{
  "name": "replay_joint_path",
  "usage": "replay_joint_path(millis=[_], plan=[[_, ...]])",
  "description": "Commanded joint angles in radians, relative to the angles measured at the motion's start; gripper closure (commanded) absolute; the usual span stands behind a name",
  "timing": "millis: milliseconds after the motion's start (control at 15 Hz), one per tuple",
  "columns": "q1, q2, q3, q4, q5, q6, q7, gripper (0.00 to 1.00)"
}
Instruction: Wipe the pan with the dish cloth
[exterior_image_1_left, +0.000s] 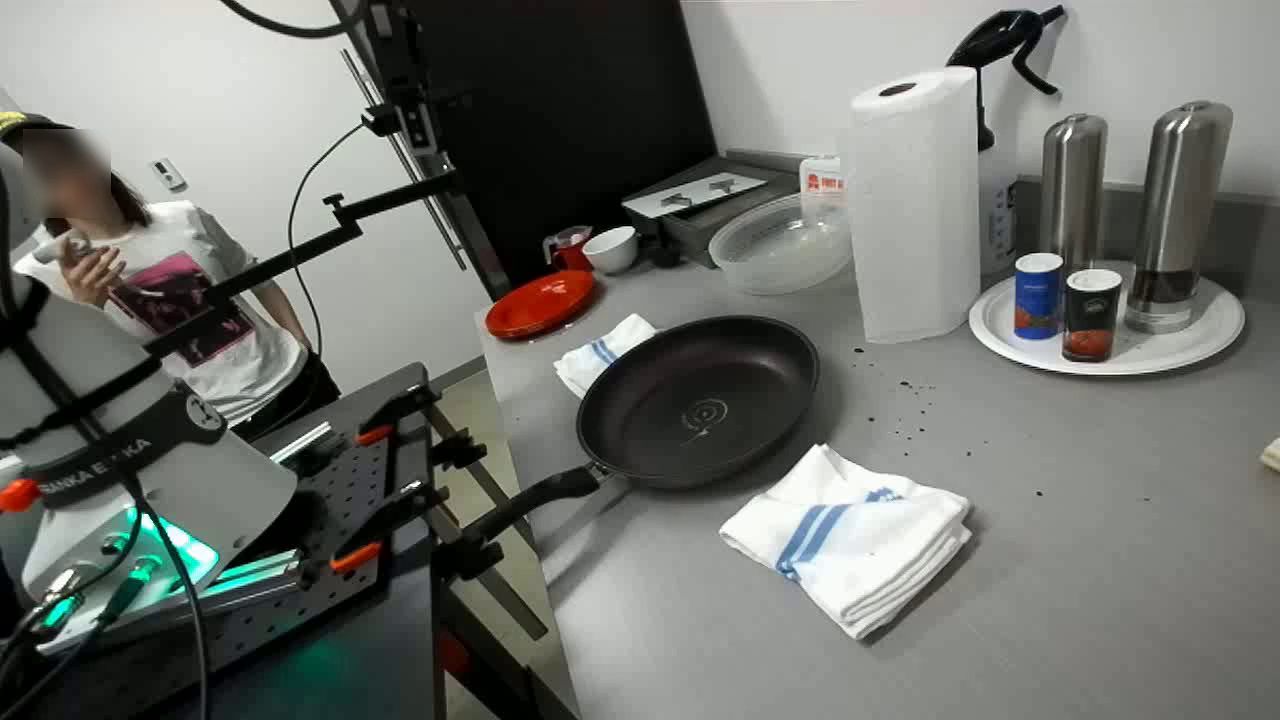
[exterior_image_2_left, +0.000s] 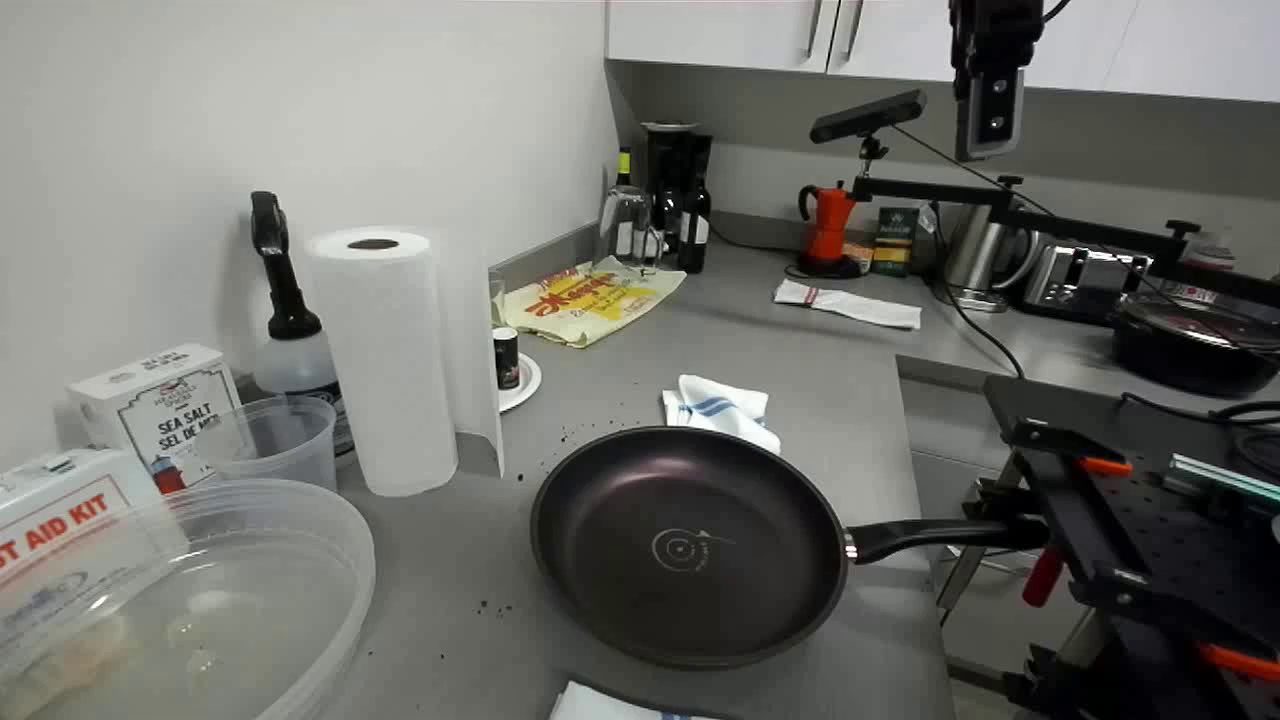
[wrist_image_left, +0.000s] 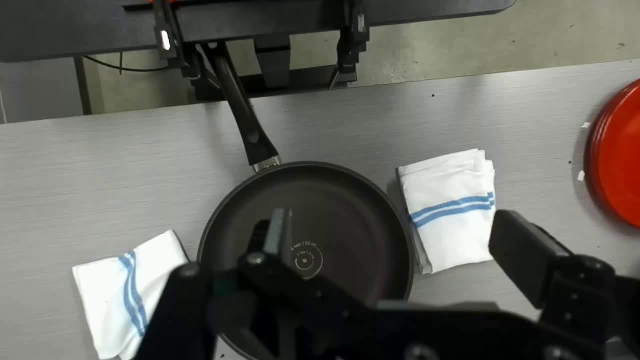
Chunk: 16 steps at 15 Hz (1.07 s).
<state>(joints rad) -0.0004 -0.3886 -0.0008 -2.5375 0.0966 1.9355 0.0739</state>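
The dark frying pan (exterior_image_1_left: 700, 400) lies on the grey counter, its black handle (exterior_image_1_left: 545, 495) reaching past the edge; it also shows in an exterior view (exterior_image_2_left: 690, 550) and the wrist view (wrist_image_left: 345, 215). Two folded white cloths with blue stripes flank the pan. One cloth (exterior_image_1_left: 850, 540) lies flat beside it, also seen in an exterior view (exterior_image_2_left: 720, 408) and the wrist view (wrist_image_left: 120, 295). The other cloth (exterior_image_1_left: 605, 352), near the red plates, is cut off in an exterior view (exterior_image_2_left: 610, 705) and whole in the wrist view (wrist_image_left: 450, 210). My gripper (wrist_image_left: 392, 215) is open and empty, high above the counter.
Red plates (exterior_image_1_left: 540, 303), a clear plastic bowl (exterior_image_1_left: 780, 250), a paper towel roll (exterior_image_1_left: 915, 210) and a white plate (exterior_image_1_left: 1215, 320) with shakers and grinders stand around the pan. Dark crumbs (exterior_image_1_left: 905, 385) lie on the counter. A black camera arm (exterior_image_2_left: 1060, 215) stretches over the robot's side.
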Motion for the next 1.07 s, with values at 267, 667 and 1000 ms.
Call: replay_joint_path(millis=[267, 667, 1000], plan=[[-0.002, 0.0, 0.002, 0.001, 0.001, -0.001, -0.001, 0.0], [-0.001, 0.057, -0.017, 0.013, 0.039, 0.04, -0.026, 0.0], [-0.05, 0.271, -0.078, 0.082, 0.127, 0.206, 0.007, 0.0]])
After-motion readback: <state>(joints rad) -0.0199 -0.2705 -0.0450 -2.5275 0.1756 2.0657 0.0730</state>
